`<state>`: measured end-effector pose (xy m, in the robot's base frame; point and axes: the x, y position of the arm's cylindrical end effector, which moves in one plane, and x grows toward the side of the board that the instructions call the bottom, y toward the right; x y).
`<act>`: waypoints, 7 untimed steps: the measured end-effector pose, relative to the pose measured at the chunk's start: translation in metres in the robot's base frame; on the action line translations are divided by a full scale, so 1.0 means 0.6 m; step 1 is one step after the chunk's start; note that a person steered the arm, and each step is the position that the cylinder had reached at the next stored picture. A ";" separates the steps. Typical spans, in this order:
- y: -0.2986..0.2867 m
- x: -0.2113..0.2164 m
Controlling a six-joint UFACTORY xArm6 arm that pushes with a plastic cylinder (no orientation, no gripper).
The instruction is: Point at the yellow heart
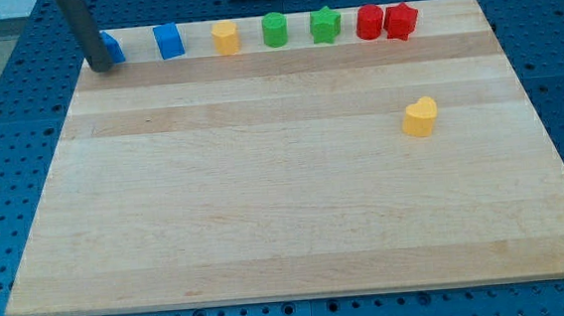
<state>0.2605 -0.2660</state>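
The yellow heart (419, 116) lies alone on the wooden board (295, 207), right of centre in the upper half. My tip (100, 66) is at the view's top left, touching or just in front of a blue block (112, 47) that the rod partly hides. The tip is far to the left of the yellow heart, about two thirds of the width of the board away.
A row of blocks runs along the board's top edge: two blue blocks (168, 40), a yellow block (226, 37), a green cylinder (274, 29), a green star (325, 24), a red cylinder (369, 21) and a red star (401, 20).
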 end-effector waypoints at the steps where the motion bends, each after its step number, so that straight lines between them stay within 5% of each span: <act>1: 0.021 0.019; 5: 0.259 0.339; 7: 0.307 0.372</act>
<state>0.4835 -0.0816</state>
